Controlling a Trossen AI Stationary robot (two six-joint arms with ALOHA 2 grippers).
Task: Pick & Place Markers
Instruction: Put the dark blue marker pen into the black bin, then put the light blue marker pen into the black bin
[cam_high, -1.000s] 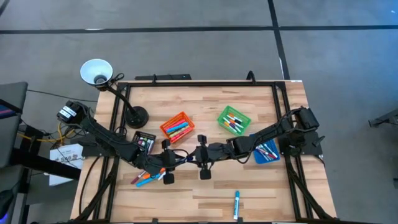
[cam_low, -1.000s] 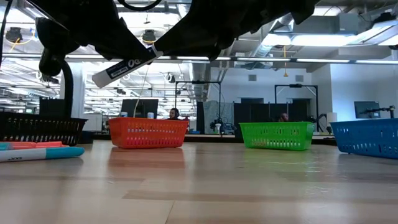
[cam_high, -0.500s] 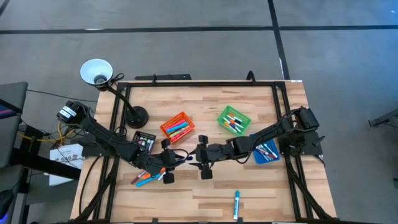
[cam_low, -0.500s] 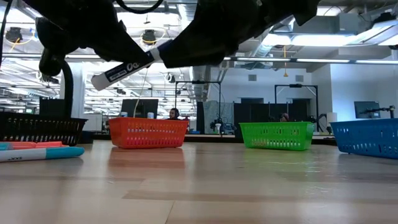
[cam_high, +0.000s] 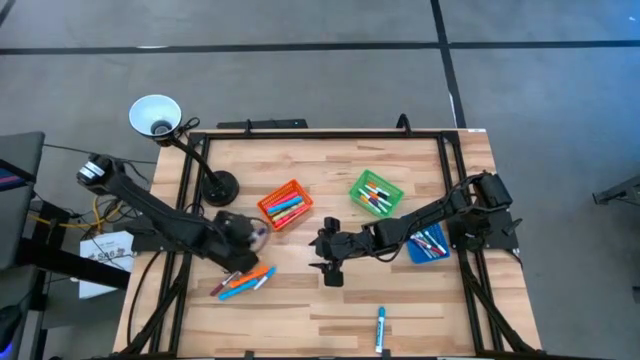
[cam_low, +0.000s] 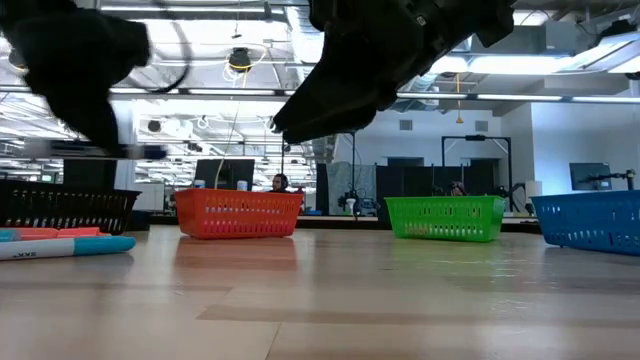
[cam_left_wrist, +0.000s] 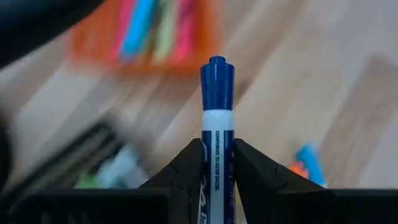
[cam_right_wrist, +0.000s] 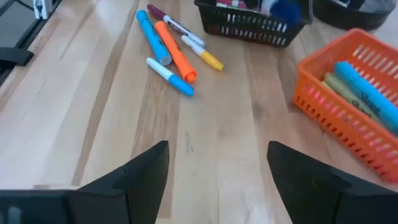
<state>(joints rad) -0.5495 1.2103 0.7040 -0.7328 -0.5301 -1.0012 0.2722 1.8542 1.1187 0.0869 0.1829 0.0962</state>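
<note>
Left hand (cam_left_wrist: 217, 163), clamped on the blue marker (cam_left_wrist: 217, 118), has pulled away from the empty, open right hand (cam_high: 322, 255)

A robotics lab: exposed ceiling ducts (cam_low: 560, 40), strip lights, monitors (cam_low: 222, 172) and test rigs behind the wooden table (cam_low: 400, 300).

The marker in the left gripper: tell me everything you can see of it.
The marker is a slim white stick with a dark blue cap and small black print along its barrel. It looks like plastic. The left gripper is shut on it, one dark finger pressing each side of the barrel, so the capped end sticks out past the fingertips. Its lower end is hidden. It is off the table, near the orange bin.
</note>
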